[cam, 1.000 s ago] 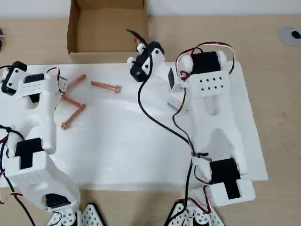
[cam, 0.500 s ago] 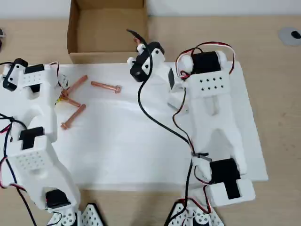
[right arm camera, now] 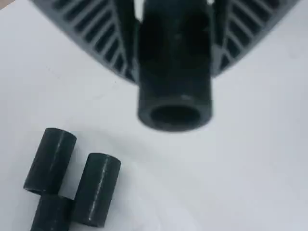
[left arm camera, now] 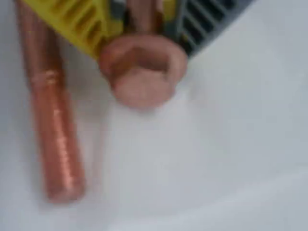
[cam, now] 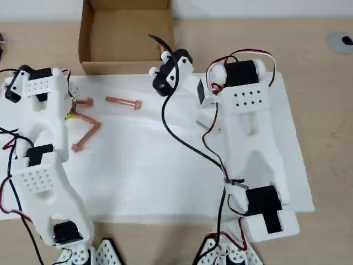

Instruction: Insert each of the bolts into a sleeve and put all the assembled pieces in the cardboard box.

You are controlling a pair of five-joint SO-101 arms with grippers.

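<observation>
Over at the left edge of the white surface [cam: 165, 171], the left tool [left arm camera: 144, 19] is clamped on a copper bolt [left arm camera: 143, 72]. The shank runs up between the fingers and the head sticks out, pointing across toward the other arm. Three loose bolts [cam: 86, 136] lie flat close by, so four total. The right tool [right arm camera: 173, 70] grips a black sleeve [right arm camera: 174, 103] lengthwise, open end out. Three loose sleeves [right arm camera: 96, 190] sit bunched nearby, four total. One cardboard box [cam: 124, 33] sits at the far edge.
</observation>
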